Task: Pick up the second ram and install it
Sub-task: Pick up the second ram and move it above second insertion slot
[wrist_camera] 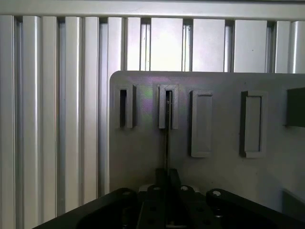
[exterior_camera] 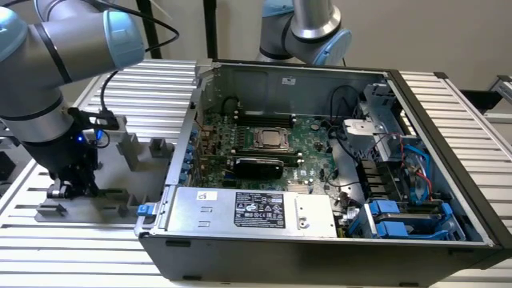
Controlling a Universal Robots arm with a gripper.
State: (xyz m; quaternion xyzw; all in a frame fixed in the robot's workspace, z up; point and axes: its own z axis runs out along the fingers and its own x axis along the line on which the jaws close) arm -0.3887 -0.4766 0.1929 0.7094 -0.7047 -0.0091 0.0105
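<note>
The second ram is seen edge-on as a thin dark strip. Its far end stands in a slotted grey block on the grey tray. Its near end runs in between the fingers of my gripper, which look shut on it. In the exterior view my gripper is lowered onto the tray at the exterior view's left, outside the open computer case. The motherboard with its square CPU socket lies inside the case.
Other grey tray blocks stand beside the slotted one. A black-topped card crosses the motherboard, with a power supply in front. Cables and blue drive bays fill the case's right side. A second arm stands behind.
</note>
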